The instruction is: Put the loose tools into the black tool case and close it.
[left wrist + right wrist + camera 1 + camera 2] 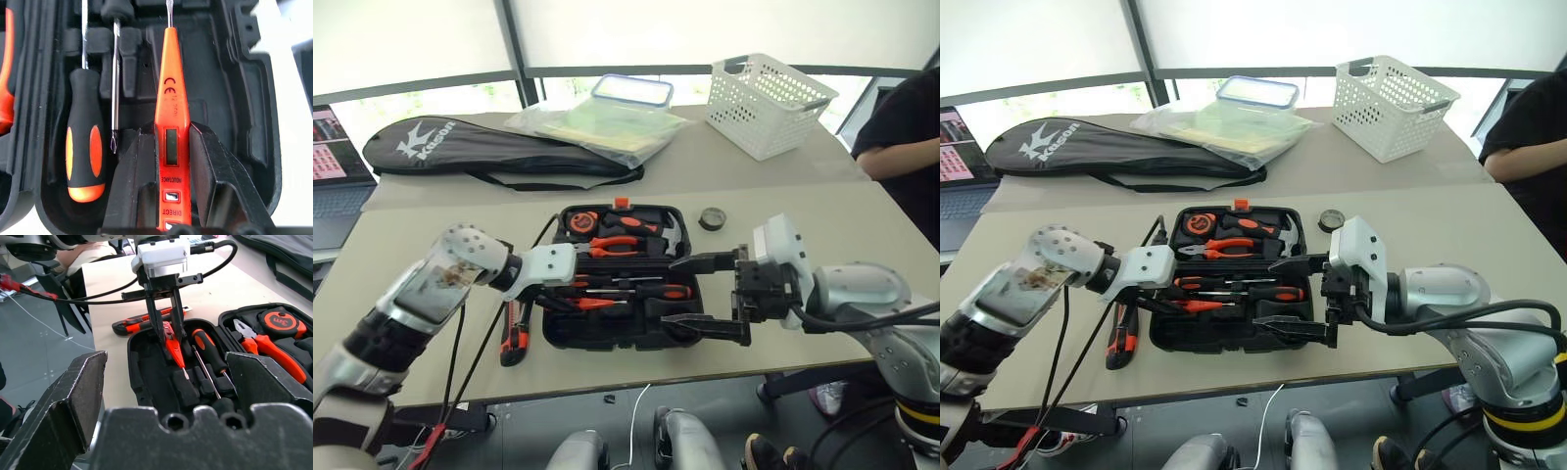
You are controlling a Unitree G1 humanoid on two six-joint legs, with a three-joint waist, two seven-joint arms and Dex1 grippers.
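Observation:
The black tool case (607, 335) lies open in the middle of the table. My left gripper (170, 131) is shut on the slim all-orange tester screwdriver (171, 93) and holds it tilted over the case's near left part, as the right wrist view shows (173, 345). Two orange-and-black screwdrivers (84, 142) lie head to tail in slots beside it. The orange-and-black utility knife (516, 338) lies on the table left of the case. A small black tape roll (712, 217) sits behind the case's right corner. My right gripper (695, 292) stands open over the case's right edge, holding nothing.
Pliers (617, 245), a tape measure (581, 221) and a hammer sit in the case's far half. Behind it lie a long black racket bag (489, 152), a plastic bag with a container (607, 122) and a white basket (769, 103). A person (901, 137) sits at the right, a laptop (333, 166) at the left.

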